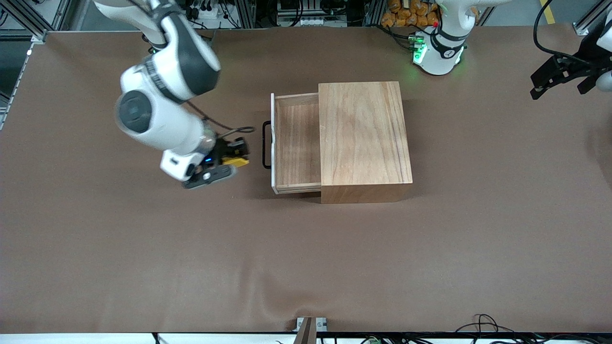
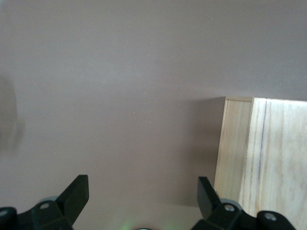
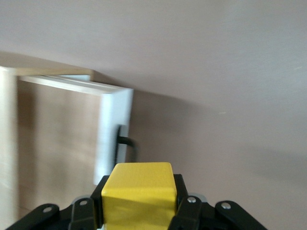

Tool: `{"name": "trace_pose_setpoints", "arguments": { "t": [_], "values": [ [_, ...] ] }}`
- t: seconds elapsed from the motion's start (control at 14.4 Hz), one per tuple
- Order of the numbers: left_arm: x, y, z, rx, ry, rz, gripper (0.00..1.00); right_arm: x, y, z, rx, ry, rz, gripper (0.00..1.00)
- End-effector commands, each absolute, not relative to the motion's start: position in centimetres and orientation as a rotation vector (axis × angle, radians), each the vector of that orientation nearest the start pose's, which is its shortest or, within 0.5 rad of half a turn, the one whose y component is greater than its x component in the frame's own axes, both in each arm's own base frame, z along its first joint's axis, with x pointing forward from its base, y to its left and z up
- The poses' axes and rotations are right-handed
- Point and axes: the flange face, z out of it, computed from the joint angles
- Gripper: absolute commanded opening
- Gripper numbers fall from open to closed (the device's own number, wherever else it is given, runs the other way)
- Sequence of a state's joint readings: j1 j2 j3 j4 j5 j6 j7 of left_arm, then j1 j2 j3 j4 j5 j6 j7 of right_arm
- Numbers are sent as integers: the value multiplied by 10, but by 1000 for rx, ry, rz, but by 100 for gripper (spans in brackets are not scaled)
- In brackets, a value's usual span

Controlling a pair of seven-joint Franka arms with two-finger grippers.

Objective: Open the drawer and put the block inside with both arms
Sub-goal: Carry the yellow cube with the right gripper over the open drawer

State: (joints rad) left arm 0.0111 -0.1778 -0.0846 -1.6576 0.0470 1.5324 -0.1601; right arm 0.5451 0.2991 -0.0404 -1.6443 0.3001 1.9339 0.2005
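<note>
The drawer (image 1: 296,143) stood pulled out of the wooden box (image 1: 364,138) toward the right arm's end of the table (image 1: 306,258), its tray bare and its black wire handle (image 1: 266,145) facing the right gripper (image 1: 234,155). That gripper hung over the table just beside the handle, its fingers clamped on the yellow block (image 3: 139,194). The left gripper (image 2: 141,199) waited over the left arm's end of the table, fingers spread apart and holding nothing.

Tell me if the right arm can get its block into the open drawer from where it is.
Probably yes. The right gripper holds the block just in front of the drawer, which is pulled out and bare inside. The left gripper waits away.
</note>
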Motion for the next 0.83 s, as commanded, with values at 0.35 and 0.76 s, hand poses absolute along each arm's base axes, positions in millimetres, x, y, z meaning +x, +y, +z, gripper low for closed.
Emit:
{"name": "trace_pose_setpoints", "arguments": {
  "t": [0.35, 0.76],
  "values": [
    [482, -15, 672, -3174, -196, -104, 100, 497, 426, 408, -2935, -84, 63, 13],
    [483, -16, 665, -3174, -192, -87, 100, 489, 443, 372, -2963, -60, 108, 18]
  ]
}}
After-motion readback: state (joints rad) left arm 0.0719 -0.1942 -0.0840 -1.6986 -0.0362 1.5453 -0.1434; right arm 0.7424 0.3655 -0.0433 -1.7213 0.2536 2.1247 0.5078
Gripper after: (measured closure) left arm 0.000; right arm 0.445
